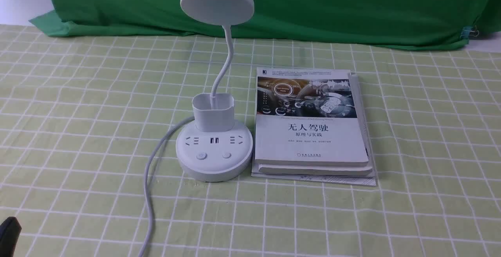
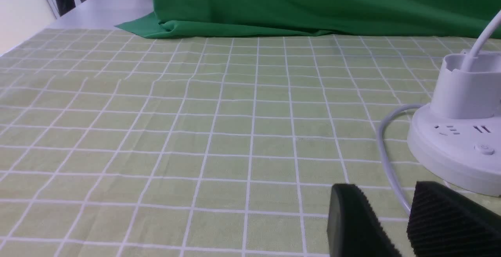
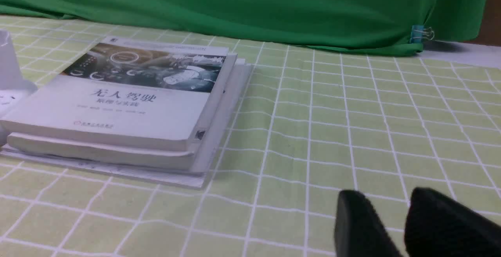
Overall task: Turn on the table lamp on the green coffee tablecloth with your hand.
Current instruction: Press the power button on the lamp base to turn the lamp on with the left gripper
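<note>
Since the table lamp (image 1: 213, 153) stands on the green coffee tablecloth (image 1: 78, 112) with books (image 1: 313, 139) just right of its base, I favour the left fingers (image 2: 446, 218): released, empty, near the lamp's front-left, buttons (image 1: 201, 156) facing them; right fingers (image 3: 360, 225) also released, past the books.

Smooth plastic table lamp (image 1: 213, 114), matt tablecloth (image 1: 78, 112)

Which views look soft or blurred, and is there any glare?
Front view: even light, no glare, title of the book crisp. Left wrist view: sharp, ribbing on the left gripper legible. Right wrist view: softer, the book's print smeared, the right gripper a dark blur.
</note>
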